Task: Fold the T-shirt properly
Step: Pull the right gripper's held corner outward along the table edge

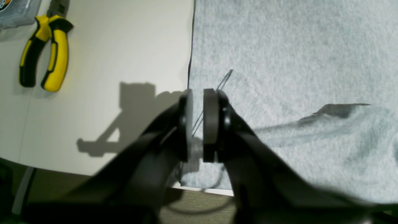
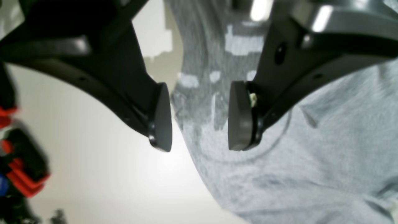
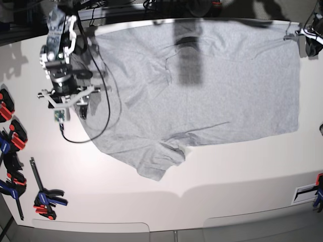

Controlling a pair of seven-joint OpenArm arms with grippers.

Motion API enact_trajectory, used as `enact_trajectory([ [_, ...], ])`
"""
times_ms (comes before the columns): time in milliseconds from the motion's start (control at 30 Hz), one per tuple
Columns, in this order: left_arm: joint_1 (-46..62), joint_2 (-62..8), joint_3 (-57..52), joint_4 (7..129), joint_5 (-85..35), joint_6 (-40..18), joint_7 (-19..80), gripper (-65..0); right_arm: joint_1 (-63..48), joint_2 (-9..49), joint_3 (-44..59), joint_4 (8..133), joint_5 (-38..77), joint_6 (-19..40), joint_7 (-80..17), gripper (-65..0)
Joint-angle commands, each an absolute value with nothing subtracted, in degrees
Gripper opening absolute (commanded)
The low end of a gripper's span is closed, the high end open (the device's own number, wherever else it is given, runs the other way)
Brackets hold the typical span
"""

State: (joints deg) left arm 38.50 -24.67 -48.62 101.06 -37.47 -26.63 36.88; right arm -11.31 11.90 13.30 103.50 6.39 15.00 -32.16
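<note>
The light grey T-shirt (image 3: 212, 91) lies spread flat over the white table (image 3: 227, 171), with one short sleeve (image 3: 160, 160) pointing to the front. My right gripper (image 3: 70, 112) stands at the shirt's left edge. In the right wrist view it (image 2: 200, 124) is partly open above that edge of the T-shirt (image 2: 295, 171), nothing between its pads. My left gripper (image 3: 303, 43) is at the shirt's far right corner. In the left wrist view its pads (image 1: 211, 124) stand a narrow gap apart over the edge of the T-shirt (image 1: 295, 62), which lies flat below.
Yellow-and-black pliers (image 1: 43, 53) and a clear plastic box (image 1: 15, 9) lie on the table beside the left gripper. Red, black and blue clamps (image 3: 10, 131) (image 3: 48, 199) sit along the left edge. A black cable (image 3: 103, 116) loops over the shirt by the right arm.
</note>
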Motion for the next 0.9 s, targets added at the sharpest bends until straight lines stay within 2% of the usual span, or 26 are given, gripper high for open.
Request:
enact_trajectory([
  [0, 38.89, -25.56, -49.30, 101.95, -38.02, -26.61, 35.48, -59.7, -8.82, 12.67, 13.58, 102.00, 6.81, 15.55, -30.65, -36.8],
  [133, 38.89, -25.56, -49.30, 101.95, -38.00, -26.61, 35.53, -58.9, -0.64, 14.61, 13.61, 90.59, 11.53, 19.29, -30.65, -36.8],
  [300, 38.89, -25.54, -49.30, 101.95, -38.00, -26.63, 35.53, -51.7, 10.26, 17.41, 13.58, 77.12, 15.16, 22.87, -30.70, -35.6],
  [633, 38.89, -25.56, -49.30, 101.95, -37.98, -26.61, 35.31, -51.6, 32.77, 19.81, 13.43, 45.39, 21.26, 31.86, -31.27, -34.8],
  [867, 38.89, -25.54, -49.30, 101.95, -38.00, -26.59, 34.59, -51.6, 39.35, 18.96, 13.43, 26.92, 16.60, 31.64, -27.55, -34.8],
])
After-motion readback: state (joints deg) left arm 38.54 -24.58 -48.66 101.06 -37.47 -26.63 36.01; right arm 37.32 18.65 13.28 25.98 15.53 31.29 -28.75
